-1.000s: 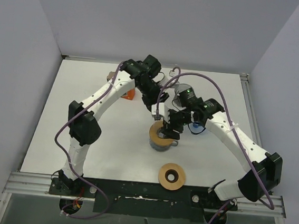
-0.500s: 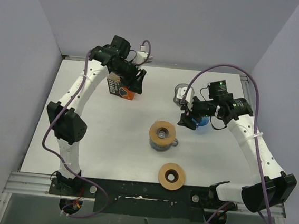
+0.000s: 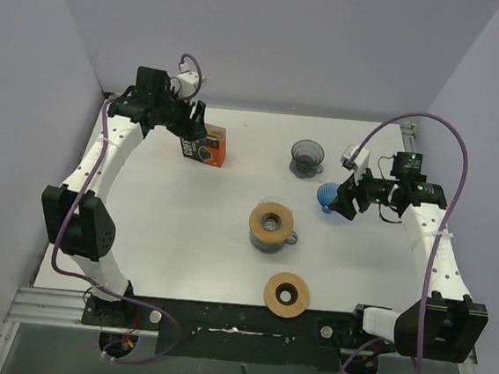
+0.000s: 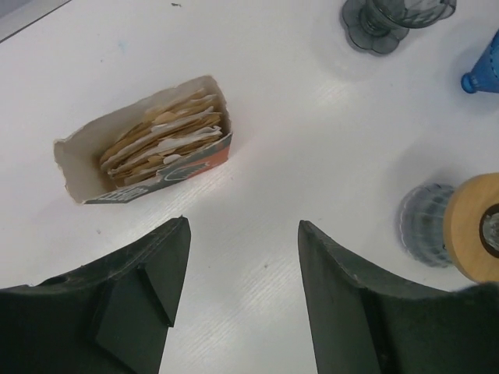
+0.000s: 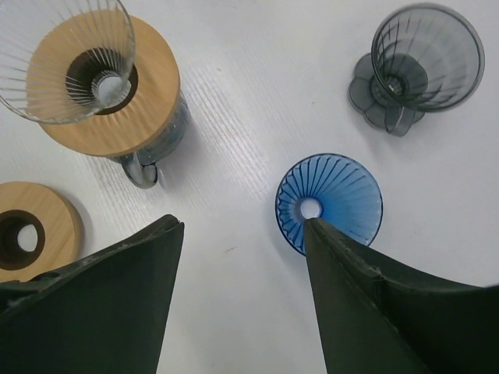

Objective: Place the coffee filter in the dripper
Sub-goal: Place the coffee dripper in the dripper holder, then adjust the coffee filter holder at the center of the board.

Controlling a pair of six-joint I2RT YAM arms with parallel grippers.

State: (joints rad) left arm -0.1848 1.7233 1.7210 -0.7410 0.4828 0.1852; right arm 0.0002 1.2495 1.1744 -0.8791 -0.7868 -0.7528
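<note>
Brown and white coffee filters stand packed in an open orange box at the back left. My left gripper hovers just left of that box, open and empty. A clear dripper with a wooden collar sits on a glass mug at mid-table; no filter shows in it. My right gripper hangs open and empty beside a blue dripper, its right finger overlapping that dripper's rim in the wrist view.
A grey dripper stands at the back, right of centre. A loose wooden ring lies near the front edge, in front of the mug. The blue dripper stands right of the mug. Walls close in left, right and behind.
Both arms have pulled back from the mug at the centre. The left swung to the back left by the filter box, the right out to the blue dripper. Both grippers opened wider.
</note>
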